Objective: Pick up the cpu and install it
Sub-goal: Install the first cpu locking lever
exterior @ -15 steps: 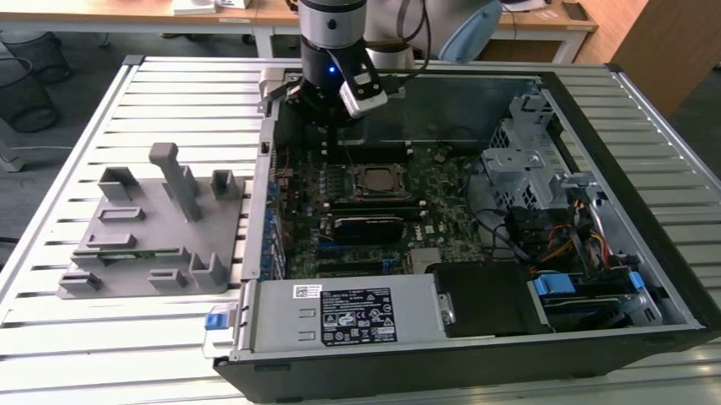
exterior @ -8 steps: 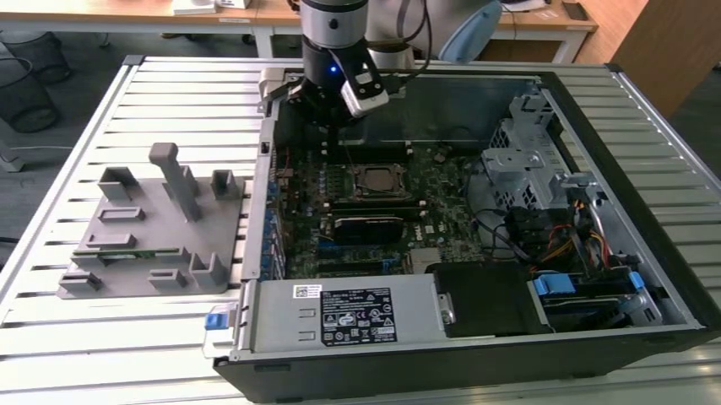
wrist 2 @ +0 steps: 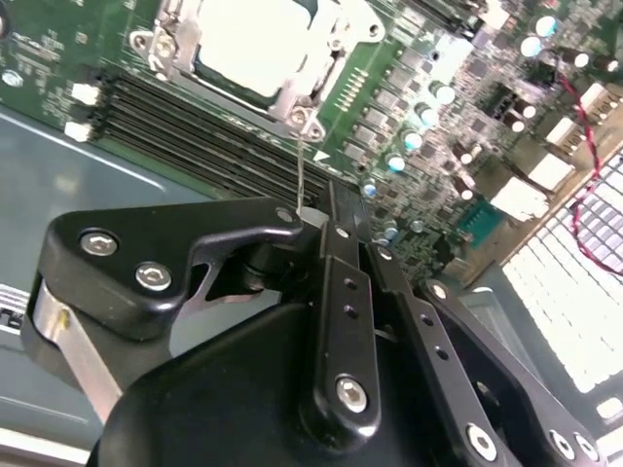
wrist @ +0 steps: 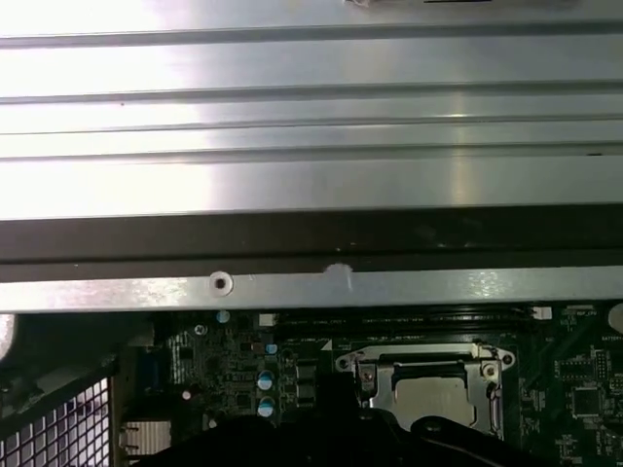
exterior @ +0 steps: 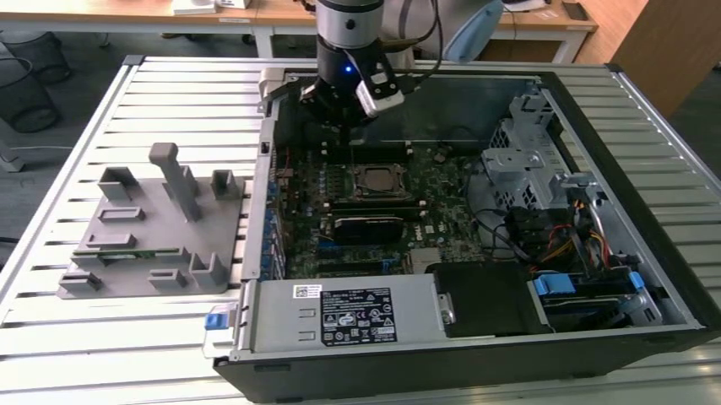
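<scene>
- The cpu is seen seated in the motherboard socket inside the open computer case in the exterior view; its pale metal top is framed by the socket's load plate.
- In the second wrist view the cpu appears as a bright square inside the metal retention frame; in the first wrist view the cpu is seen within the same frame, partly covered by a dark part of the arm.
- The gripper is held above the far edge of the motherboard, beyond the socket, near the case wall; it is not touching the cpu.
- In the second wrist view the gripper shows its black fingers drawn tight together, with no gap between them. Nothing is seen held; a thin wire-like lever from the socket frame passes just beside the fingertips, and contact with it cannot be judged.
- The grey plastic fixture block stands on the slatted table at the exterior view's left, well apart from the case; no chip is seen on it.
- Judgement: pick-up and placement appear done, as the chip lies in the socket.
- Whether the load plate is fully latched cannot be told; the locking of the lever is judged to be the remaining part.
</scene>
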`<state>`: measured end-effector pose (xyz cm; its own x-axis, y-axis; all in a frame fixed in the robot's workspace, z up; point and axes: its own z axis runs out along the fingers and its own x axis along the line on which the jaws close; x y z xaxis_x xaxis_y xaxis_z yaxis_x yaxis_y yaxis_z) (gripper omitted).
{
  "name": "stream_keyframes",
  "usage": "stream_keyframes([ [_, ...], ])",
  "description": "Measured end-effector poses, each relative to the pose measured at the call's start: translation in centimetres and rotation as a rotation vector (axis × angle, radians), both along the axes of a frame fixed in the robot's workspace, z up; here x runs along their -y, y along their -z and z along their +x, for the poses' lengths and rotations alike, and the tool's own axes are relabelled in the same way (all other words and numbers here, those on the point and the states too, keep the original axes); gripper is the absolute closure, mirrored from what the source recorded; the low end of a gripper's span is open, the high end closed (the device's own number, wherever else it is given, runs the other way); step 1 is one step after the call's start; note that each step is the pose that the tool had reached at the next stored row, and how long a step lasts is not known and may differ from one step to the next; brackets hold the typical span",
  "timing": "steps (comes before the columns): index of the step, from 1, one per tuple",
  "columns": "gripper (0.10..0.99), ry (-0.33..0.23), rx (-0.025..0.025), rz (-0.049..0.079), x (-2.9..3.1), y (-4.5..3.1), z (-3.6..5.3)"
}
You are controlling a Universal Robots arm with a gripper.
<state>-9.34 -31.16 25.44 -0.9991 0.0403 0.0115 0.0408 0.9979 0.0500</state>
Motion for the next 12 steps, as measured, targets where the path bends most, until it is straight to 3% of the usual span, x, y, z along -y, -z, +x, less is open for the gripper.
stream_keyframes([
  [8,0.98,0.0,-0.0011,0.008,0.01,-0.01,1.65],
  [9,0.98,0.0,-0.001,0.016,0.01,0.0,1.75],
  [12,0.98,0.0,-0.0011,0.068,0.12,0.0,1.85],
])
